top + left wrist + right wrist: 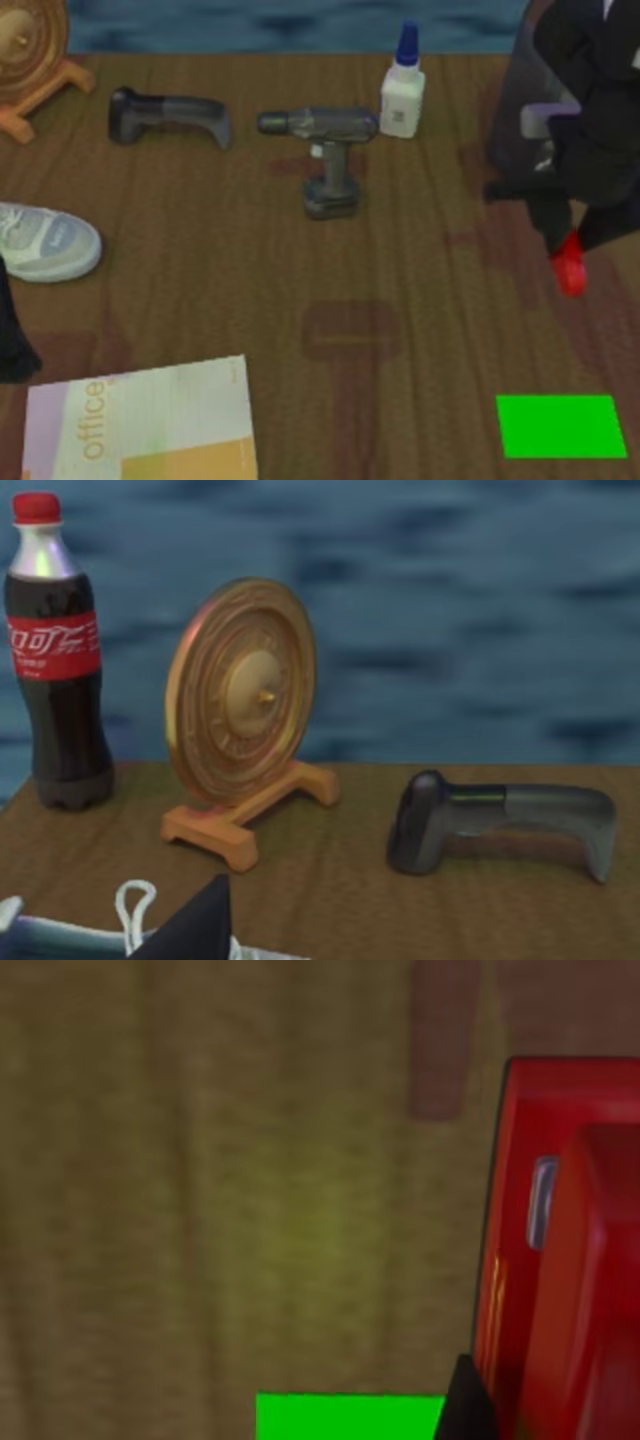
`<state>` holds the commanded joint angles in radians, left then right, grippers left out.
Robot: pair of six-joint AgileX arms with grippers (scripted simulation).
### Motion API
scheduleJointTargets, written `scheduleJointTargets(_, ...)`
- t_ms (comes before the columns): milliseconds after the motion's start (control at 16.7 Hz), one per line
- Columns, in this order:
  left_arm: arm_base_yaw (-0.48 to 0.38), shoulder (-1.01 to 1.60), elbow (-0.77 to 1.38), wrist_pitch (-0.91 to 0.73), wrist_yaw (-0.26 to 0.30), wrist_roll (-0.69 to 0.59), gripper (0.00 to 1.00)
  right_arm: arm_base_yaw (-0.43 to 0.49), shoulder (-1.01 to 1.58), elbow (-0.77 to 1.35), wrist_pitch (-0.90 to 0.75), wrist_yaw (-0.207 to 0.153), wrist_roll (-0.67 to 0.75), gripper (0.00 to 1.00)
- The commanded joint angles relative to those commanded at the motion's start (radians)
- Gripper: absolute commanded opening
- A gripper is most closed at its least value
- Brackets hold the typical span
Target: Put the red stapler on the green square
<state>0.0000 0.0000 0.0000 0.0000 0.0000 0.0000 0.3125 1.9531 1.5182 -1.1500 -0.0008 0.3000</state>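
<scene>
Now the right claw (566, 252) is up over the right side of the bench (400, 300), and it is pinching the stapler (569, 268), whose red end pokes out just below the dark fingers in the top view. From the right wrist view the stapler (560, 1260) fills the near side, hard against a dark fingertip (462, 1405), so the grip looks firm and the thing appears to be off the wood, carried rather than resting. Ahead of the claw, nearer the bench's front edge, lies the square (560, 426), flat and bare, well apart from the stapler for now; the wrist camera catches only its near edge (350, 1415). As for handling, I'd judge the stapler a stiff, fairly light bar with a smooth, slightly slippery shell, nothing fragile about it; held near one end like this it could swing or pivot between the fingers, so a hold closer to its middle, across the narrow sides, would sit steadier. Away to the claw's left stand a glue bottle (402, 85), a drill (325, 150) and a scanner (165, 115), none in the way. The left claw is parked far off at the bench's left edge by a shoe (45, 240); whether it is spread or pressed together, I cannot tell.
</scene>
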Motion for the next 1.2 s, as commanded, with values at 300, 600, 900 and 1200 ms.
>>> scheduleJointTargets(300, 0.000, 0.000, 0.000, 0.000, 0.000, 0.000, 1.00, 0.040, -0.091, -0.102, -0.020, 0.001, 0.485, 0.00)
scheduleJointTargets(600, 0.000, 0.000, 0.000, 0.000, 0.000, 0.000, 1.00, 0.089, -0.211, -0.239, -0.035, 0.001, 1.049, 0.00)
scheduleJointTargets(900, 0.000, 0.000, 0.000, 0.000, 0.000, 0.000, 1.00, 0.129, -0.350, -0.364, -0.023, 0.002, 1.502, 0.00)
scheduleJointTargets(1200, 0.000, 0.000, 0.000, 0.000, 0.000, 0.000, 1.00, 0.149, -0.449, -0.436, 0.001, 0.004, 1.716, 0.00)
